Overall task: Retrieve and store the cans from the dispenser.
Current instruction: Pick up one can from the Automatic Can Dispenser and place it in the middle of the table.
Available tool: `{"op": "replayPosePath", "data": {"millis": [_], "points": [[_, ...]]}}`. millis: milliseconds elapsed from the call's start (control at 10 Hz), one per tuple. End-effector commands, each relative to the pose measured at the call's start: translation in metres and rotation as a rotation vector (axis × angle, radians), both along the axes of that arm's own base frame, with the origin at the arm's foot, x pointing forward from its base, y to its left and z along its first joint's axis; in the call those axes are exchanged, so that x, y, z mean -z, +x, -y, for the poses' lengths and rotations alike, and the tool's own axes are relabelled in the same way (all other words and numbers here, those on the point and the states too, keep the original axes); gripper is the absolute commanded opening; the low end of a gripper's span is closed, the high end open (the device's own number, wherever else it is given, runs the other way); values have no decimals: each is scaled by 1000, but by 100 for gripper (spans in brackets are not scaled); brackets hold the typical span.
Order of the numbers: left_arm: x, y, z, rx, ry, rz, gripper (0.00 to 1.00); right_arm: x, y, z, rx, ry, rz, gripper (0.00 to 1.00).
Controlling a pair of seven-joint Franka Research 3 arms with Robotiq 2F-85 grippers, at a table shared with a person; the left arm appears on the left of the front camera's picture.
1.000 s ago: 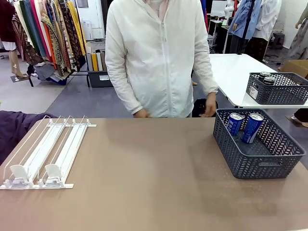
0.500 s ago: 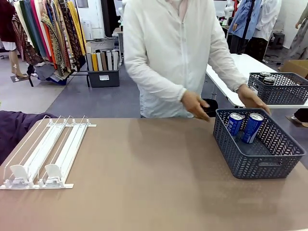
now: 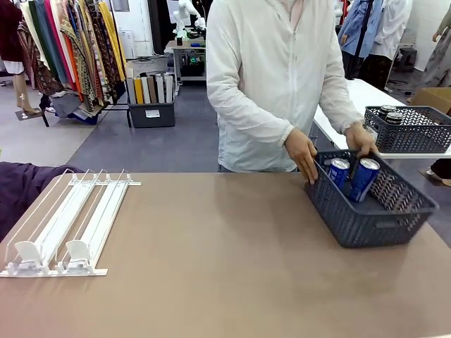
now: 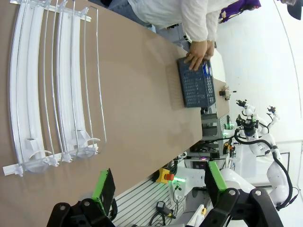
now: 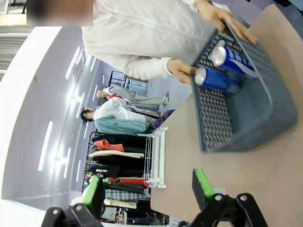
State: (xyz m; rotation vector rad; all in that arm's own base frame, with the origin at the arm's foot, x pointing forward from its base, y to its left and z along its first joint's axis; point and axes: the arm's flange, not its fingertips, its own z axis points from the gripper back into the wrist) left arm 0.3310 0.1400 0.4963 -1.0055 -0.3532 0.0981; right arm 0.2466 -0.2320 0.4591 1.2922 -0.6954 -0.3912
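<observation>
Front view, dispenser (image 3: 67,225): lies flat on the tabletop (image 3: 211,267), long axis running from the near edge toward the person's side, pusher tabs at the near end; its lanes hold no cans.
Front view, grey basket (image 3: 370,208): well to the right of the dispenser, tilted, its far rim gripped by both of the person's hands (image 3: 303,156).
Front view, basket contents: two blue cans (image 3: 363,179) leaning side by side, silver tops up and toward the person.
Front view, second basket (image 3: 409,130): on a white table behind the grey basket, with dark cans (image 3: 389,115) standing upright in it.
Left wrist view, dispenser (image 4: 52,90): long axis runs up the picture, pusher tabs at the lower end, just above the left end effector (image 4: 158,187).
Left wrist view, left end effector: green-padded fingers spread wide apart, nothing between them.
Right wrist view, grey basket (image 5: 246,118): beyond the right end effector (image 5: 147,187), the two blue cans (image 5: 227,71) lying inside, tops pointing at the person's hand.
Right wrist view, right end effector: fingers stand apart, holding nothing.
</observation>
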Motion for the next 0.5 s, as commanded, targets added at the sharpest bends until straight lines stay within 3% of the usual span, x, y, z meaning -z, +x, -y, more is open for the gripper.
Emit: {"op": "replayPosePath", "data": {"millis": [0, 400], "points": [[-2, 0, 0, 0, -23, 11, 100, -4, 4, -1, 9, 14, 28, 100], [-2, 0, 0, 0, -23, 11, 100, -4, 4, -1, 9, 14, 28, 100]]}}
